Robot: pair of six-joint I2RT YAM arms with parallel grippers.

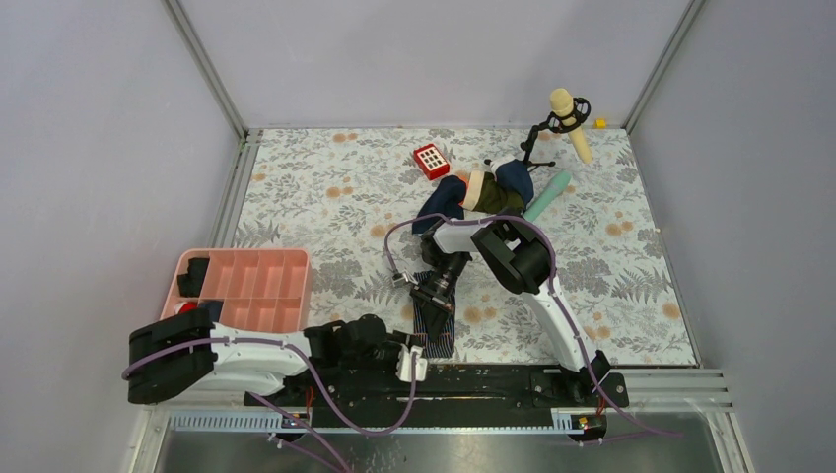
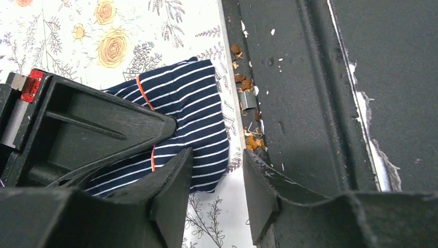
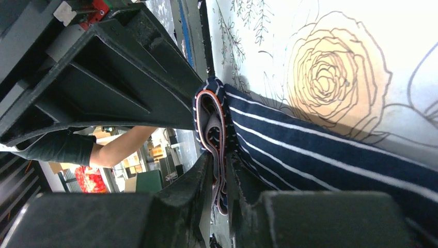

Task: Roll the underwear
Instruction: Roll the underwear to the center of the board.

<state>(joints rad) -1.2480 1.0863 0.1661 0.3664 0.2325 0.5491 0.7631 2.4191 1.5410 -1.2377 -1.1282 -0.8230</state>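
Note:
The underwear (image 1: 435, 332), navy with thin pale stripes, lies as a narrow folded strip near the table's front edge. My right gripper (image 1: 432, 293) is shut on its near end. In the right wrist view the fingers (image 3: 221, 178) pinch the layered, orange-trimmed edge of the underwear (image 3: 320, 155). My left gripper (image 1: 415, 363) is open at the strip's near end. In the left wrist view the gripper (image 2: 217, 194) has the edge of the underwear between its jaws, with bare mat beside the cloth.
A pink tray (image 1: 248, 287) stands at the front left. At the back lie a plain navy cloth (image 1: 443, 201), a dark green and tan garment (image 1: 490, 194), a red gadget (image 1: 431, 160), a teal tube (image 1: 547, 196) and a microphone stand (image 1: 566, 116). A black rail (image 2: 310, 93) runs along the near edge.

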